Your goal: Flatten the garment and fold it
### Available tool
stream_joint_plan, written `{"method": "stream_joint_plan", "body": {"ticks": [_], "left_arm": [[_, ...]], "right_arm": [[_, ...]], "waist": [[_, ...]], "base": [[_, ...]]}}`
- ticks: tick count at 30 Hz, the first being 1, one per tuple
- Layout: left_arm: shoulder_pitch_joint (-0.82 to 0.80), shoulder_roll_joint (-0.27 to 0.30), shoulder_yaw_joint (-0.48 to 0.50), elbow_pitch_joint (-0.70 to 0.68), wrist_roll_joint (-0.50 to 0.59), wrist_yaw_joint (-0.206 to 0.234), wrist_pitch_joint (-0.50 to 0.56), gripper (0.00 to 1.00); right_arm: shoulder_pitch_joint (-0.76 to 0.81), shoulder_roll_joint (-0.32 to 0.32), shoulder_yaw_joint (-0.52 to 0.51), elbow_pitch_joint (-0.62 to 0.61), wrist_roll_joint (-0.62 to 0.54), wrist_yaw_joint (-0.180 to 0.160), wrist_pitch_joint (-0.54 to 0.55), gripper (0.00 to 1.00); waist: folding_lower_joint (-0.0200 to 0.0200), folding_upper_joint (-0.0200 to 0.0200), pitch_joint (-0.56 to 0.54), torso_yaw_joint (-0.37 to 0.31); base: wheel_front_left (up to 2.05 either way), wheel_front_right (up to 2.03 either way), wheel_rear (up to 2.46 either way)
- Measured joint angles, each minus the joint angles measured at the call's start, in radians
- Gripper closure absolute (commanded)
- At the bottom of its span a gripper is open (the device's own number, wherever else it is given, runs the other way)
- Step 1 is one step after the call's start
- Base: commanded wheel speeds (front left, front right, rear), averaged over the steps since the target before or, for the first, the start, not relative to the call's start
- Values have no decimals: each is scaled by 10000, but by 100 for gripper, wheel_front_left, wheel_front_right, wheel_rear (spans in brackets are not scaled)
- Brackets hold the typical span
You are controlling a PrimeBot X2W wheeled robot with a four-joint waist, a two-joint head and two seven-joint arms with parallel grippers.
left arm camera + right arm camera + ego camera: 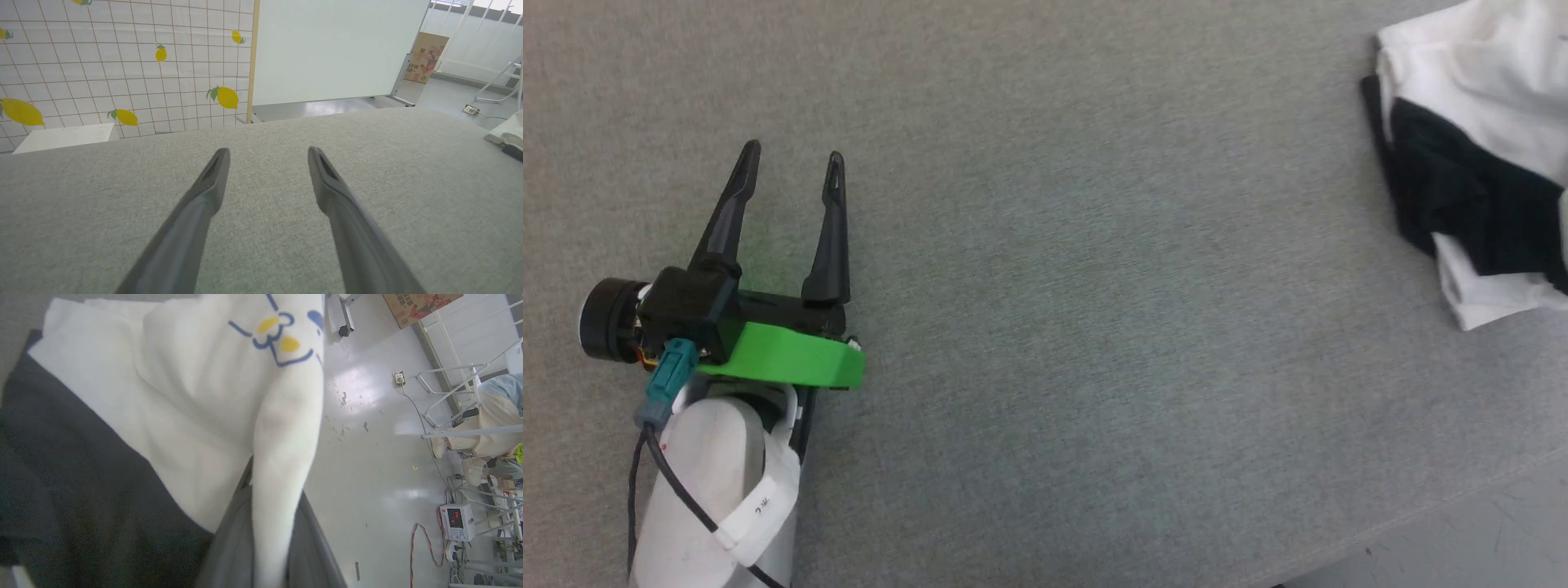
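Fingers (727, 220) of my left gripper (793, 151) are spread wide over bare fabric on the left part of the grey table (1094, 327). Further right, the garment (1486, 82) sits bunched at the table's far right edge, white body with a black sleeve crumpled across it, well apart from that gripper. My right gripper (273, 490) is pinched onto a white fold of the garment near that same edge.

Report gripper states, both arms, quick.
Left gripper: jaws open, holding nothing.
Right gripper: jaws shut on a fold of the white-and-black shirt.
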Motion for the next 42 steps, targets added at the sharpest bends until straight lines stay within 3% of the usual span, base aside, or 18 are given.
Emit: {"method": "stream_joint_plan", "body": {"ticks": [3,5,13,21,27,34,42], "left_arm": [[-1,48,8,-56,0,15,0,0],[-1,48,6,-75,-10,23,-2,0],[53,-176,-38,426,-203,115,-255,0],[629,-629,-61,1216,-650,238,-426,0],[951,-790,-21,1294,-740,322,-456,0],[1421,-918,-31,1486,-878,334,-464,0],[1738,-965,-75,1799,-989,332,-466,0]], "right_arm": [[-244,17,-449,556,-286,0,-207,100],[-327,38,-585,834,-500,0,-468,0],[-372,94,-1074,1260,-838,0,-1716,0],[1042,483,-1206,-257,589,0,-3070,0],[2654,1304,-1129,-2424,1879,0,-3542,0],[4594,2349,-752,-4805,2451,-2,-3802,0],[6112,3557,-763,-5703,2763,-2,-4201,0]], "waist": [[1,0,206,149],[0,0,265,294],[0,0,-192,637],[0,0,-1725,1072],[0,0,-2659,1548],[-1,0,-3544,2279],[-1,0,-4222,3161]], "base": [[0,0,0],[0,0,0],[0,0,0],[0,0,0],[0,0,0],[0,0,0],[0,0,0]]}}
